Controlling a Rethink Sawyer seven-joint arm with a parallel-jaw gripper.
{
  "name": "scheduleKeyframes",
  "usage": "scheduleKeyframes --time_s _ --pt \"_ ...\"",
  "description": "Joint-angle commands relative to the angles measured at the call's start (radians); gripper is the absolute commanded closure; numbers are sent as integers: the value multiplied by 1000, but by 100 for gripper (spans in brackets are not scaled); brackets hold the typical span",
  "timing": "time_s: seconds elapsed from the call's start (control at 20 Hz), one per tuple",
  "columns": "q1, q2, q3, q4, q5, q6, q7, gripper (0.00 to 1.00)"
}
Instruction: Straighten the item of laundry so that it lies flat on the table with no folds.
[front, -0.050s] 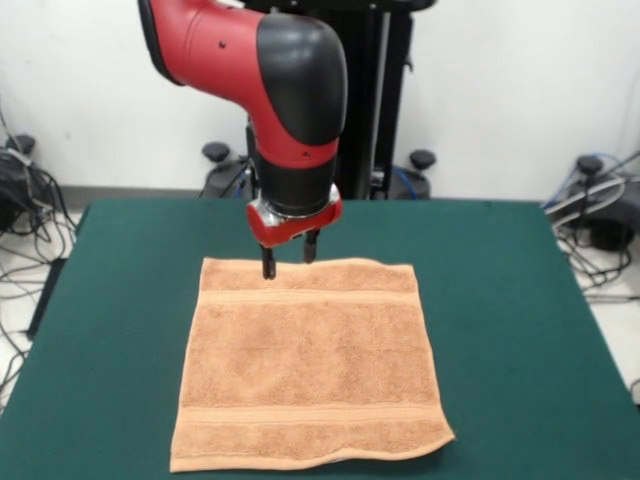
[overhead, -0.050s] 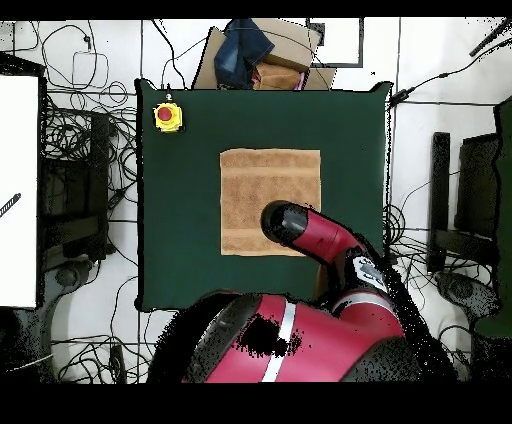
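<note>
You see the towel (front, -0.050s: 310, 365) spread nearly flat at the middle of the green surface (front, -0.050s: 520, 300), its near corner at 5 o'clock slightly rippled. The pincer (front, -0.050s: 287, 260) hovers parted over the towel, well inside the 12 o'clock edge, gripping nothing. Overhead, a yellow box with a red button (overhead, -0.050s: 167, 117) sits at one corner.

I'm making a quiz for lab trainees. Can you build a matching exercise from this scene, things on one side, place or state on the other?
Things:
1. peach-orange terry towel
2. red and black end effector
3. yellow box with a red button
4. dark green felt-topped table

Places or states:
A. at a table corner, apart from the towel
B. fingers apart, above the towel
C. spread flat, mid-table
D. underneath everything else

Pairs: 1-C, 2-B, 3-A, 4-D
</note>
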Motion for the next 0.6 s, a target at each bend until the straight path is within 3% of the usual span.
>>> scheduleKeyframes --time_s 0.05,0.6 --pt "20 9 -11 -14 65 -37 348 0" --pt "12 0 -3 11 59 -53 344 0"
